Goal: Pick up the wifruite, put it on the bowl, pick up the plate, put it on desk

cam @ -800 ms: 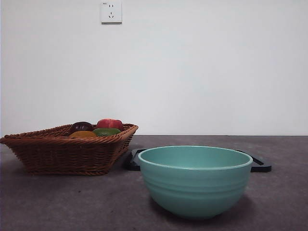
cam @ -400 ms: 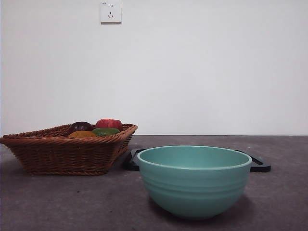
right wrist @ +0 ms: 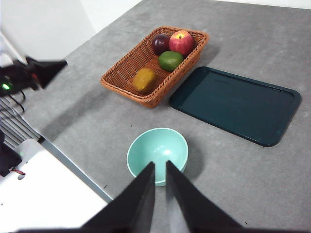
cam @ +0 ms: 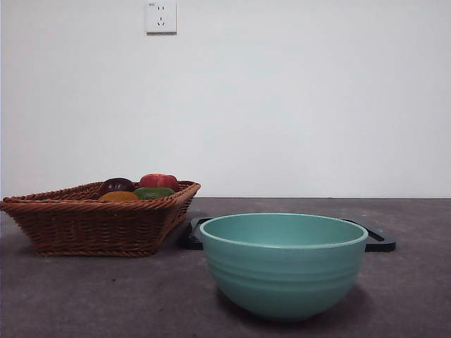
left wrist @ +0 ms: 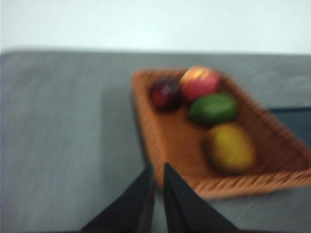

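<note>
The wifruite (right wrist: 144, 80) lies in the wicker basket (right wrist: 127, 77), at the end nearest the bowl (right wrist: 157, 153), which stands on the desk (right wrist: 252, 165) beside a dark tray (right wrist: 234, 104). Both the left gripper (left wrist: 156, 177) and right gripper (right wrist: 160, 172) hang clenched and empty. No legible writing shows.

bowl (right wrist: 157, 151): teal-green, faint ridges | wifruite (right wrist: 144, 80): orange-brown | basket (right wrist: 127, 73): brown wicker (holds purple, red-yellow, green fruit too) | tray (right wrist: 235, 104): dark teal | desk (right wrist: 272, 174): mottled grey
</note>
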You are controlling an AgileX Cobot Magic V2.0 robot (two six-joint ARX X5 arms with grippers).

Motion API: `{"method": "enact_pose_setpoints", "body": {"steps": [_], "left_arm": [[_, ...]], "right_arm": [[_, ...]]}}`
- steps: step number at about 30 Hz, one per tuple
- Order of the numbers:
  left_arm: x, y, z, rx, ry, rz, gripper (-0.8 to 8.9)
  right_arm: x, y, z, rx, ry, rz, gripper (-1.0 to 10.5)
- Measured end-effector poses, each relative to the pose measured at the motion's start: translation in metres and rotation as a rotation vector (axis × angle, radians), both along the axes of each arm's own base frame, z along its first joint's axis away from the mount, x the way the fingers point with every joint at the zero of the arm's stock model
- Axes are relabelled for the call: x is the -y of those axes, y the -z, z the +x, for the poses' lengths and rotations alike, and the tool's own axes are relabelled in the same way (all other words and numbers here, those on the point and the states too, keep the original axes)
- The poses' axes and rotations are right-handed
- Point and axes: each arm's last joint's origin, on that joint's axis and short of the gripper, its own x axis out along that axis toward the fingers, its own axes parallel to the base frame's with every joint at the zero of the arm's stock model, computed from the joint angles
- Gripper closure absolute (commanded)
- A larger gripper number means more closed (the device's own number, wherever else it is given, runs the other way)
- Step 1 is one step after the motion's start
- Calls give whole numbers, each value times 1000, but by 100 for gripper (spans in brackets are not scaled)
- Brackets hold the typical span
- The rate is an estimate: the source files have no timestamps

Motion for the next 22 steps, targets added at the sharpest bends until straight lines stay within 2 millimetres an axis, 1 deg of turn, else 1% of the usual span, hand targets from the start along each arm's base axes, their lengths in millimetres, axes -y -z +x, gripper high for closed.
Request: {"method": "enact_pose_setpoints", "body": {"steps": [2,4,6,13,16,22], "left_arm": [[-2,14,-1,-26,-59,-11,785],[-3,20,-2,-23,-118,-14,785],[-5,21,-4,2,-159,-18,785],[-5,31,-8,21,-164,-18,785],[-5,29,-9,51,-164,-22,785],[-5,29,-9,50,-165,-21,785]], "right_arm": [[0,0,0,0,0,0,915],[0,0,0,0,0,0,915],[0,0,0,0,0,0,915],[0,0,0,0,0,0,915],[0,0,0,0,1,0,915],[0,0,0,-1,0,0,915]]}}
